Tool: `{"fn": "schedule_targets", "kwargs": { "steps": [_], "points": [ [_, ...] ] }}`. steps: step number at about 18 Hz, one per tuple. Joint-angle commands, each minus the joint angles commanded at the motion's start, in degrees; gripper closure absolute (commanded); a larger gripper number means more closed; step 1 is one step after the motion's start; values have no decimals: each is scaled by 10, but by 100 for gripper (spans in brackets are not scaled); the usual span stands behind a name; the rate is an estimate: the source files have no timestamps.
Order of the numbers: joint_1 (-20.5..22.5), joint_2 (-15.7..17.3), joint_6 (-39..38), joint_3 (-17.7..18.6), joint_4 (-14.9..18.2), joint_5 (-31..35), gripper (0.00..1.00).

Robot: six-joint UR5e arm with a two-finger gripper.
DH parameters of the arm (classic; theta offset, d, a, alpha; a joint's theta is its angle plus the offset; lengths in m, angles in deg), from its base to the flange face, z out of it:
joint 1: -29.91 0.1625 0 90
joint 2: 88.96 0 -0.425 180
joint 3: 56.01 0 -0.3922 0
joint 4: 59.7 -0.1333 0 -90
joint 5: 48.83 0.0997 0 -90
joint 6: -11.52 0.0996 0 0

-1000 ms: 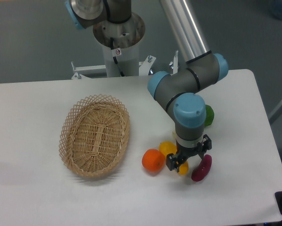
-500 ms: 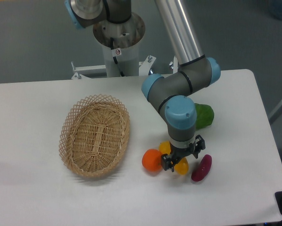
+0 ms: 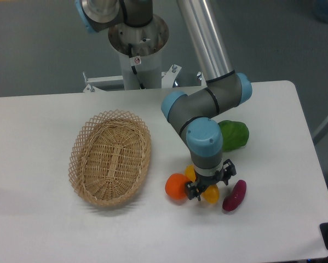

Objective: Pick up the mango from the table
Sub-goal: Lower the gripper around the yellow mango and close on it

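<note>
The mango [image 3: 211, 195] is yellow-orange and lies on the white table [image 3: 43, 230], right of the round orange [image 3: 176, 186]. Most of it is hidden under my gripper; its ends show below the wrist and at the upper left. My gripper [image 3: 209, 183] points straight down over the mango, low at the table. Its two dark fingers [image 3: 191, 190] stand apart on either side of the fruit. The jaws look open around the mango, not closed on it.
A dark purple oblong vegetable [image 3: 234, 195] lies just right of the gripper. A green vegetable [image 3: 233, 135] lies behind the arm. An oval wicker basket [image 3: 110, 159] stands to the left. The robot's base [image 3: 137, 41] is at the back.
The gripper has shifted left, away from the purple vegetable and over the mango, uncovering more of the green vegetable. The fruits have not moved.
</note>
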Motion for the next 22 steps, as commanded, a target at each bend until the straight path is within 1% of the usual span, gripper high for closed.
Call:
{"fn": "schedule_targets", "kwargs": {
  "steps": [2,3,5,6,7,9,10,15,18,20,22],
  "points": [
    [-1,-1,0,1,0,0,10],
    [-1,-1,0,1,1,0,18],
    [-1,0,0,1,1,0,29],
    [-1,1,0,1,1,0,32],
    [-1,1,1,1,1,0,38],
    [-1,2,3,2,-1,0,42],
    [-1,3,4,2,-2,0,47],
    [-1,5,6,-3,-3,2,51],
    [-1,8,17,-11,-3,20,51],
    [-1,18,32,-24,-1,23,51],
    [-1,34,67,-30,0,23,51]
  ]
}}
